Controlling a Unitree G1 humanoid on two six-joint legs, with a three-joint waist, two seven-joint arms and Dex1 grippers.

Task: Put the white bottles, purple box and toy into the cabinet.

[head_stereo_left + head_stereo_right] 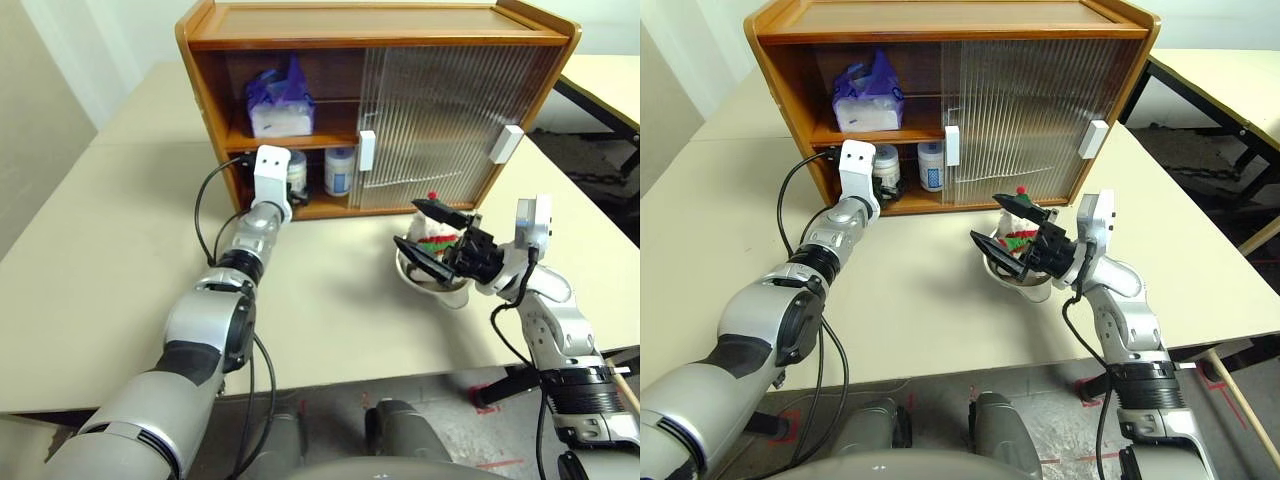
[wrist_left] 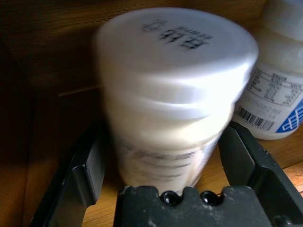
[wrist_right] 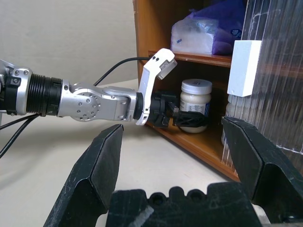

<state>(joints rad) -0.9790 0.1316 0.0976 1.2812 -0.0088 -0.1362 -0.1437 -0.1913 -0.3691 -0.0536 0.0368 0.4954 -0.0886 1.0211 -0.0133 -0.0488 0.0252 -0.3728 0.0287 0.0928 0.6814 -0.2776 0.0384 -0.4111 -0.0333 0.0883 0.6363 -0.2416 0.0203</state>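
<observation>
cabinet (image 1: 380,40) on table (image 1: 120,240), right half hidden behind ribbed doors. purple box (image 1: 282,100) on upper shelf, long axis sideways. two bottles upright on lower shelf: one (image 2: 175,94) between the spread fingers of left gripper (image 3: 187,118), contact unclear, jaws look released; other bottle (image 1: 339,171) just beside. right gripper (image 1: 432,240) wide open, empty, above bowl (image 1: 450,290), toy (image 1: 430,238) mostly hidden behind it.

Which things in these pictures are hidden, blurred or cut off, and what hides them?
- Toy: head views, mostly covered by the right hand.
- Near white bottle: left wrist view, label blurred; whether the left hand touches it is unclear.
- Second bottle: cut by the picture's edge.
- Cabinet: right half blurred by ribbed doors.
</observation>
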